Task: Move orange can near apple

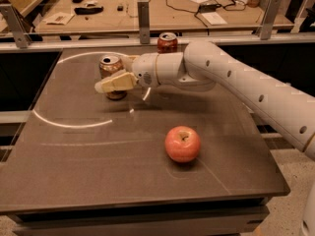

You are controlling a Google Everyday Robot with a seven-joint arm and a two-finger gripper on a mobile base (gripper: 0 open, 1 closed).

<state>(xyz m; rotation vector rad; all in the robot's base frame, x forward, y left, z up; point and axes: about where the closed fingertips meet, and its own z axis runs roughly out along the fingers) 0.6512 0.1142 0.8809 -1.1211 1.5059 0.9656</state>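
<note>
The orange can (110, 65) stands upright at the back left of the dark table (88, 166). My gripper (112, 73) reaches in from the right at can height and is open. Its near finger (114, 82) crosses in front of the can's lower half, and the far finger shows just behind the can's right side, so the can stands between them. The apple (182, 143) sits at the front right of the table, stem dimple up, well apart from the can and the gripper.
A red can (167, 42) stands at the table's back edge, just behind my wrist. A rail with metal posts (143, 14) runs behind the table, and a cluttered wooden bench lies beyond. A white arc is marked on the table's left part.
</note>
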